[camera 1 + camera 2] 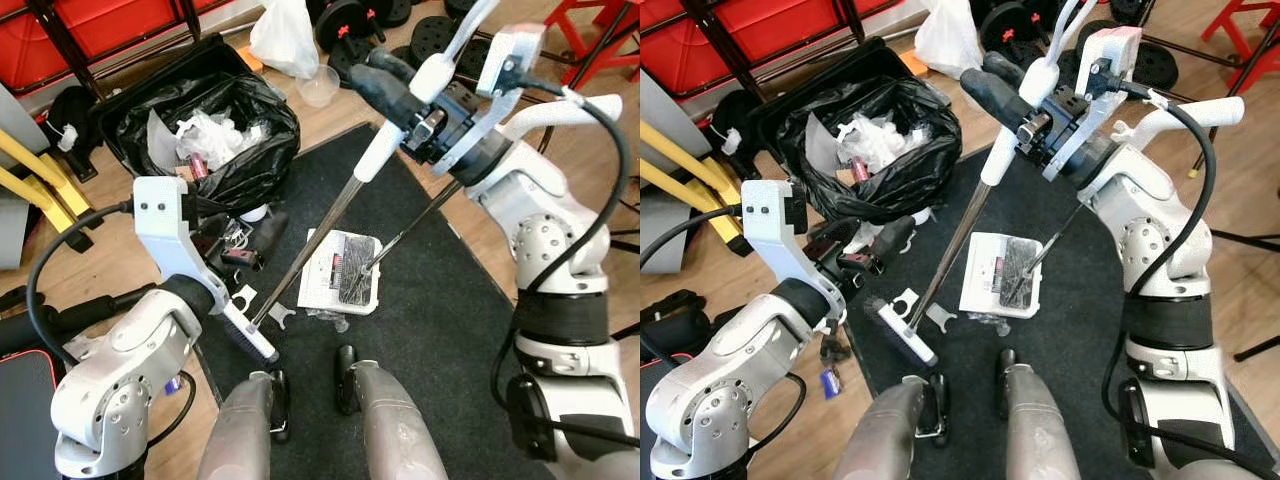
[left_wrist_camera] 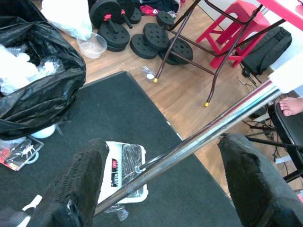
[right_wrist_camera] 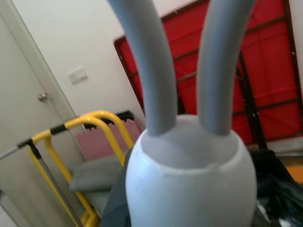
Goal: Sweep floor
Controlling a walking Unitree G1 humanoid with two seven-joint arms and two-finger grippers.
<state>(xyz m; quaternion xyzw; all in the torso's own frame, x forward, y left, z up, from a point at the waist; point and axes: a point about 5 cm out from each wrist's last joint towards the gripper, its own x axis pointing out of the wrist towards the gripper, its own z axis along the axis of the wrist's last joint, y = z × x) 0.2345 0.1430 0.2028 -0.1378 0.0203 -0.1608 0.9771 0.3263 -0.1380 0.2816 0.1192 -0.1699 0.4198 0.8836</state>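
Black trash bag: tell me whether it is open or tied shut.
Open. The black trash bag gapes at the top, and white crumpled paper and other rubbish show inside it, beside the dark mat.

Even, bright indoor light is falling everywhere; the head views are bending at their edges, and the white broom handle top (image 3: 189, 175) is blurring close to the right wrist lens.

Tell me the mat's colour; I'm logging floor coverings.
The mat is dark grey, almost black, seen best in the left wrist view.

Two silver arms with rounded, screw-dotted joints, black cables looping from white wrist brackets, long black fingers (image 2: 78, 189), and grey legs at the frame's bottom.
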